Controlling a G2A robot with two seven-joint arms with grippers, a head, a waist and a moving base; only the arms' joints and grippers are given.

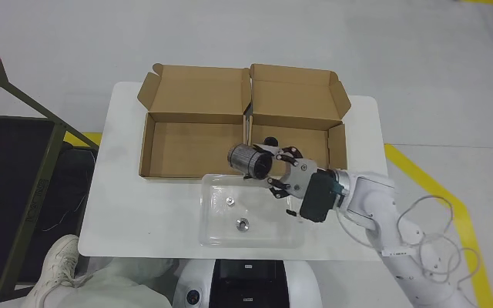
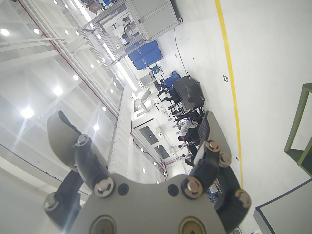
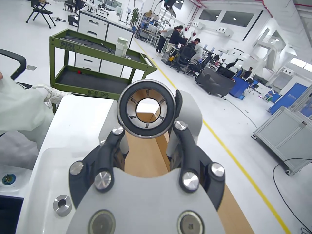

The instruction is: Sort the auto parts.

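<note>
Bearing pinched by right fingers, two metal parts in clear tray, left fingers spread

Top camera above my arms, looking straight down on table, mid range. Right wrist camera tight behind my right gripper, facing left, low across table. Left wrist camera behind my left gripper, aimed roughly level across lab. Top and right wrist share table, clear tray, ring part.

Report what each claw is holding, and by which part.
The right claw holds a cylindrical bearing, clamped across opposite sides of its outer wall. The left claw is open and holds nothing.
</note>
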